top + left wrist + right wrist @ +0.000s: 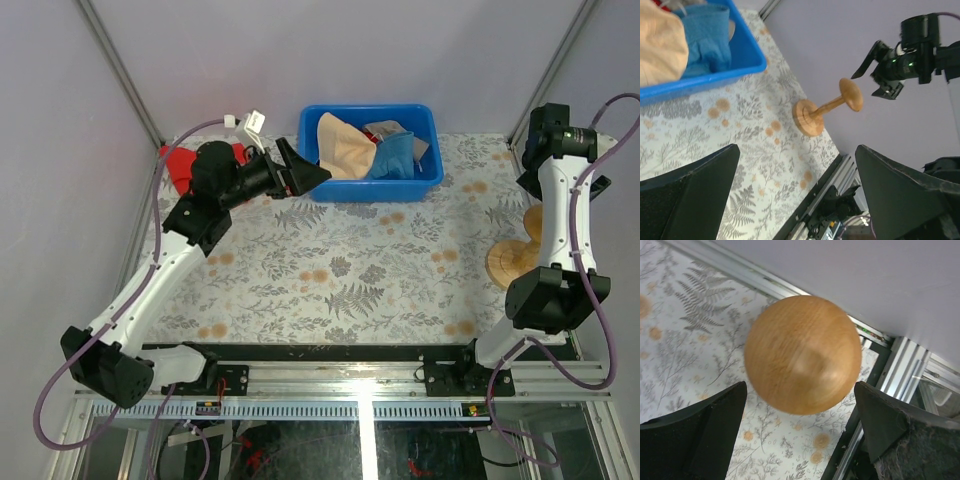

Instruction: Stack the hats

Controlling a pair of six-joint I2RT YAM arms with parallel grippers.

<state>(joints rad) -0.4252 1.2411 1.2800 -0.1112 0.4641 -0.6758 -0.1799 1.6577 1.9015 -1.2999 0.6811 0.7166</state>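
A peach-beige hat [345,148] and a blue hat [395,158] lie crumpled in a blue bin [375,187] at the back. A grey-khaki piece [385,128] shows behind them. In the left wrist view the peach hat [657,45] and blue hat [707,37] fill the bin [700,80], with a sliver of red fabric at its top edge. My left gripper [308,168] is open and empty just left of the bin, above the table [795,200]. My right gripper [598,185] is open and empty above the wooden stand [800,440].
A mushroom-shaped wooden stand [508,262] stands at the right edge, its dome [802,352] under my right gripper; it also shows in the left wrist view [812,116]. A red fabric [178,165] lies back left, partly hidden by my left arm; its shape is unclear.
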